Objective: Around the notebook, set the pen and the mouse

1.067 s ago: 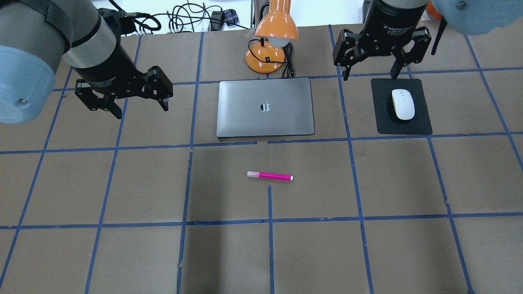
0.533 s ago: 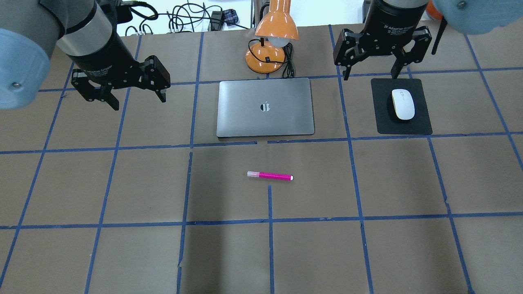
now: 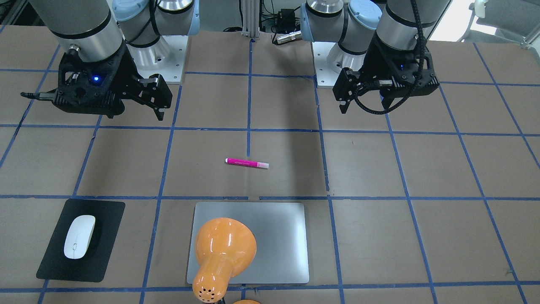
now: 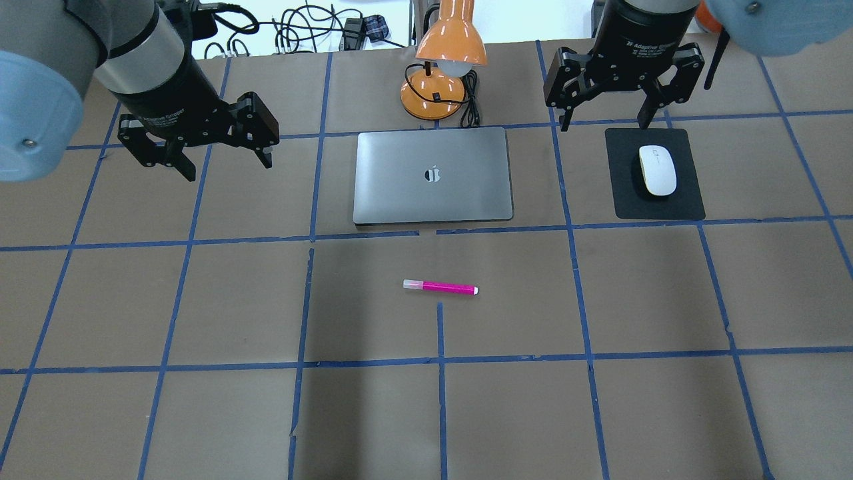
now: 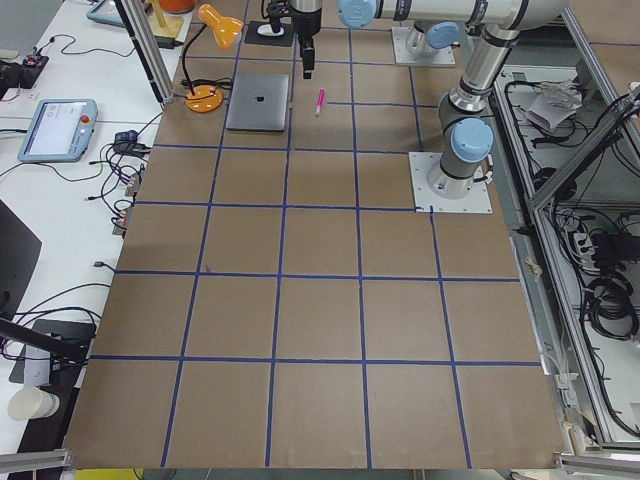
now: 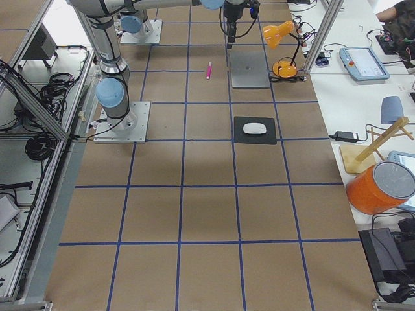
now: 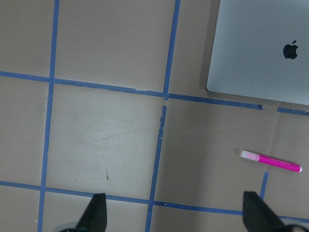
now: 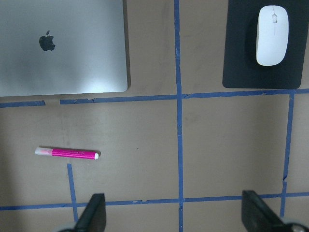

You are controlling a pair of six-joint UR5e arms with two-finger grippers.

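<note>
The silver-grey notebook lies closed at the table's far middle. Nearer to me, in front of its edge, the magenta pen rests flat with its pale end to the left. The white mouse sits on a black mat to the notebook's right. My left gripper hovers open and empty, left of the notebook. High above the mat's far edge, my right gripper is also open and empty. The left wrist view shows the pen and a notebook corner; the right wrist view shows the pen and the mouse.
An orange desk lamp with a black cord stands just beyond the notebook's far edge. The black mat lies under the mouse. Cables lie past the table's far edge. Blue tape lines grid the brown table.
My left gripper has shifted toward the far side of the table and stays open. The right gripper, pen, mouse and notebook have not moved.
</note>
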